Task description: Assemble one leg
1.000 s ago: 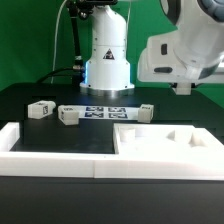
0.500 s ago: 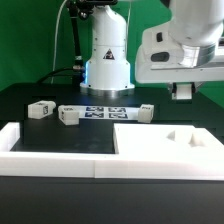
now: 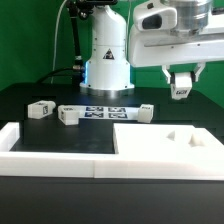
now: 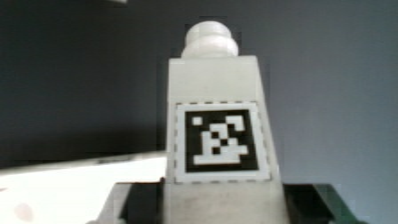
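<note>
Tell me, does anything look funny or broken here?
Nothing looks broken or spilled. The only thing off the table is one leg, gripped in the claw high on the exterior view's right. Three more legs lie loose on the table at different angles, which seems normal for unbuilt parts.

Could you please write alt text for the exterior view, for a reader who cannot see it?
The gripper holds a tagged white leg in the air at the exterior view's right. More legs lie on the black table beside the marker board, beyond a wide white panel.
</note>
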You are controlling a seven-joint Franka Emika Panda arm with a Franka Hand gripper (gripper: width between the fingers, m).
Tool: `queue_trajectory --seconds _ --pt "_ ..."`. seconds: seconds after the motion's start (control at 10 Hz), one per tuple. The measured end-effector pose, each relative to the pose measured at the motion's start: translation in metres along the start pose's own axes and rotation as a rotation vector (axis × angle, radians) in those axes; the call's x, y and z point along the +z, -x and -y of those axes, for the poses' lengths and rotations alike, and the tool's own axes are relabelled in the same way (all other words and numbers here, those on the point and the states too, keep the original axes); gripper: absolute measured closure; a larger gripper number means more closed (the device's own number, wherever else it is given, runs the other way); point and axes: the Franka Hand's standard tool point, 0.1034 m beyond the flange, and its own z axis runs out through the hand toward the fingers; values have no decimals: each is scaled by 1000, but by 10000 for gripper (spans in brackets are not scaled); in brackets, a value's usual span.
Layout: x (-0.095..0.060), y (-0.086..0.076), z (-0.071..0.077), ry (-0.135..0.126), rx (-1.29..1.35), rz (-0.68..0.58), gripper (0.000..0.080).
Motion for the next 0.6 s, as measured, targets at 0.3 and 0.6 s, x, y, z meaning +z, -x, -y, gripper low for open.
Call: queue_trajectory --seconds 0.3,0.6 --pt "3 -12 -4 6 -38 -234 506" --pt "-19 -35 -4 18 -114 -425 506"
